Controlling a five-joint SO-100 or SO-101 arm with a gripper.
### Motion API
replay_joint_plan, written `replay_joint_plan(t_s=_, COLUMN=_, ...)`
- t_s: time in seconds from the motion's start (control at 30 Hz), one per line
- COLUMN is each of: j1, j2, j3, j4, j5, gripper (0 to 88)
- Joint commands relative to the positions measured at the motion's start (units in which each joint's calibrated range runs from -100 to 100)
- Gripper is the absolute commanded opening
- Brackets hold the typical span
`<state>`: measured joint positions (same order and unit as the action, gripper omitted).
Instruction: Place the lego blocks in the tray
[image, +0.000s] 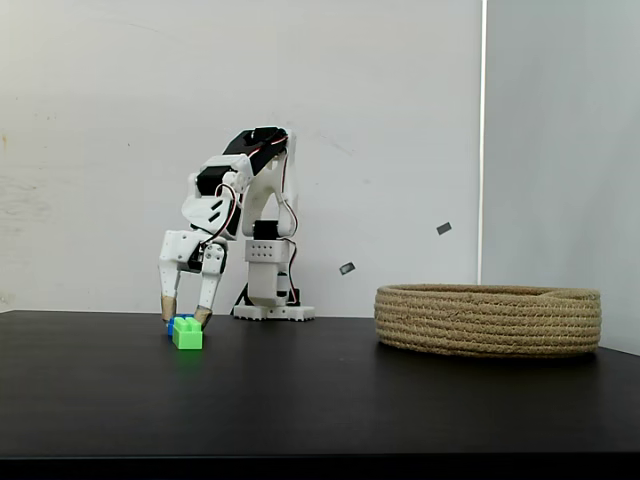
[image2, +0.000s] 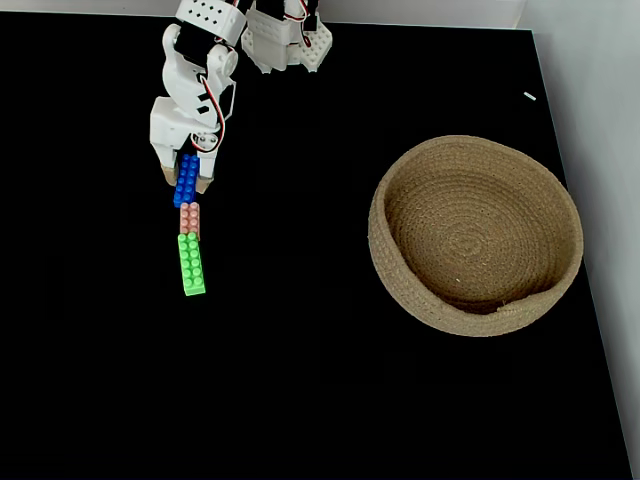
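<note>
The black tabletop lies bare across its near half and through the wide middle strip — nothing stands between the bricks near the far left corner and the shallow round basket of coiled tan rope by the right edge. A row of studded bricks — blue, a short pinkish one, bright green — lies end to end, the white two-finger gripper straddling the blue. The basket's low wall is the only rise.

A long blue lego brick and a long bright green lego brick lie flat on the black table, left side, in one line, the blue one farther. A short pinkish brick sits between them. The round coiled-rope basket stands upright, well apart at right.
</note>
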<state>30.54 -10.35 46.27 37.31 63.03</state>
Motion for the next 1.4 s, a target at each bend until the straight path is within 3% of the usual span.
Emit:
replay_joint_plan(t_s=0.0, j1=-3.2, j2=-6.6, j3=-7.5, j4=10.5, j5=-2.3, gripper=0.0)
replay_joint_plan(t_s=0.13, j1=-8.4, j2=-12.2, j3=-21.8, j4=23.9, j5=-4.5, gripper=0.0)
replay_joint_plan(t_s=0.27, j1=-15.9, j2=-13.4, j3=-36.2, j4=30.5, j5=-9.2, gripper=0.0)
replay_joint_plan(t_s=0.7, j1=-38.0, j2=-3.1, j3=-50.0, j4=27.6, j5=-23.0, gripper=0.0)
replay_joint_plan(t_s=1.0, j1=-50.8, j2=4.9, j3=-53.7, j4=25.5, j5=-27.3, gripper=0.9)
replay_joint_plan(t_s=1.13, j1=-53.8, j2=6.8, j3=-55.0, j4=26.3, j5=-27.9, gripper=30.9)
replay_joint_plan(t_s=1.2, j1=-54.0, j2=7.0, j3=-54.8, j4=26.3, j5=-27.5, gripper=35.7)
replay_joint_plan(t_s=1.37, j1=-51.6, j2=6.0, j3=-53.4, j4=27.8, j5=-25.7, gripper=37.3)
